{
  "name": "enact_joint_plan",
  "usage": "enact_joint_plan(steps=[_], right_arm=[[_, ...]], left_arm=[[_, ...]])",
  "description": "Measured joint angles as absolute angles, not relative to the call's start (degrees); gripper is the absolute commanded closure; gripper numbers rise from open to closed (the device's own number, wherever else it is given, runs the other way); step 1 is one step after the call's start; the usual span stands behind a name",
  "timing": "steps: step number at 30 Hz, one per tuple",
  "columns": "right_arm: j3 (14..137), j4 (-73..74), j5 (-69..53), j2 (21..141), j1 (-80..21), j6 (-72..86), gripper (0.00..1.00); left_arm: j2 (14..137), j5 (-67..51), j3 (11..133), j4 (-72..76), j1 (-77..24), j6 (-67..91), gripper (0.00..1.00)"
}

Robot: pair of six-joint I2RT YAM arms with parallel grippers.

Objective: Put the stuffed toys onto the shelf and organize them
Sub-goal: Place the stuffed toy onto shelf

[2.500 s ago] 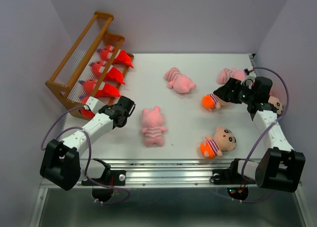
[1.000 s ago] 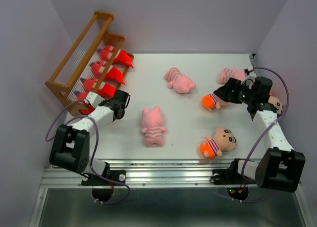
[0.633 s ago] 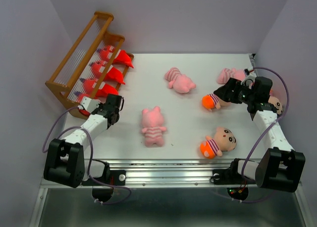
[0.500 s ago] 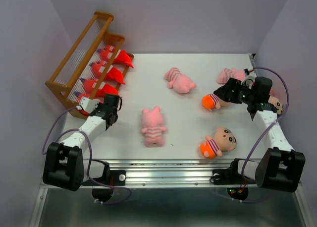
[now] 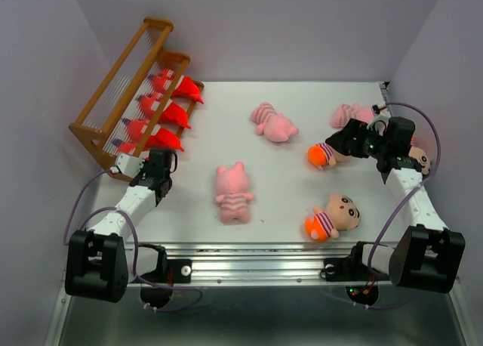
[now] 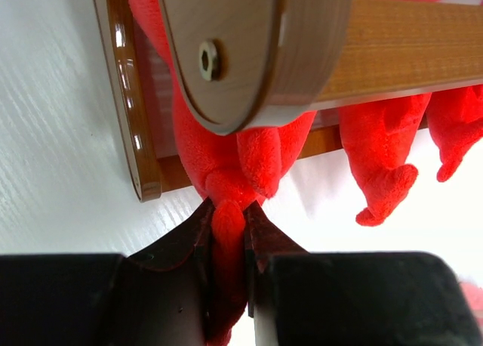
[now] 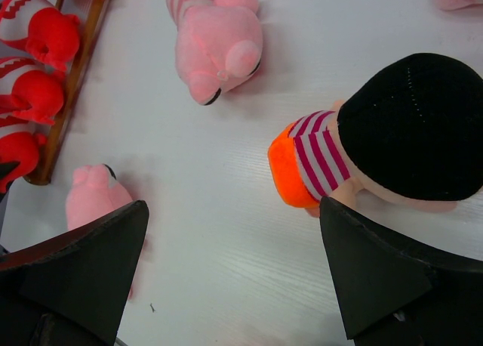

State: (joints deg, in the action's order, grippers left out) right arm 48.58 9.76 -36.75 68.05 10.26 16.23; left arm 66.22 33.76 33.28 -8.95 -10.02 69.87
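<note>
A white tabletop (image 5: 287, 97) walled in pale lilac carries a brown wooden three-tier rack with thin pale bars (image 5: 85, 127) at its far-left corner. Four red toothy plush monsters (image 5: 172, 86) line the rack's lowest tier. The left gripper (image 6: 226, 221) is clamped on a dangling limb of the nearest red monster (image 6: 215, 161), at the rack's near end. The right gripper (image 7: 234, 210) hangs spread wide and empty over a black-haired boy doll with an orange bottom (image 7: 377, 134) near the right edge. Three pink striped plush pigs (image 5: 232, 191) and two more boy dolls (image 5: 332, 216) lie loose across the tabletop.
</note>
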Motion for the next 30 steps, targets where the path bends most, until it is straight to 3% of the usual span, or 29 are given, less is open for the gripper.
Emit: enact_joint_plan(steps=[4, 10, 16, 30], right_arm=[[48.6, 9.8, -36.7, 68.1, 10.3, 16.3, 0.00], [48.6, 9.8, -36.5, 68.1, 10.3, 16.2, 0.00], [48.6, 9.8, -36.4, 68.1, 10.3, 16.2, 0.00], [48.6, 9.8, -36.4, 68.1, 10.3, 16.2, 0.00]], left_arm=[[65.3, 33.0, 32.9, -8.3, -9.6, 69.5, 0.60], [64.6, 31.7, 32.4, -8.4, -9.6, 69.4, 0.34], [62.5, 31.0, 31.8, -8.5, -9.6, 69.5, 0.20], [54.2, 24.8, 30.8, -9.3, -9.6, 65.5, 0.03]])
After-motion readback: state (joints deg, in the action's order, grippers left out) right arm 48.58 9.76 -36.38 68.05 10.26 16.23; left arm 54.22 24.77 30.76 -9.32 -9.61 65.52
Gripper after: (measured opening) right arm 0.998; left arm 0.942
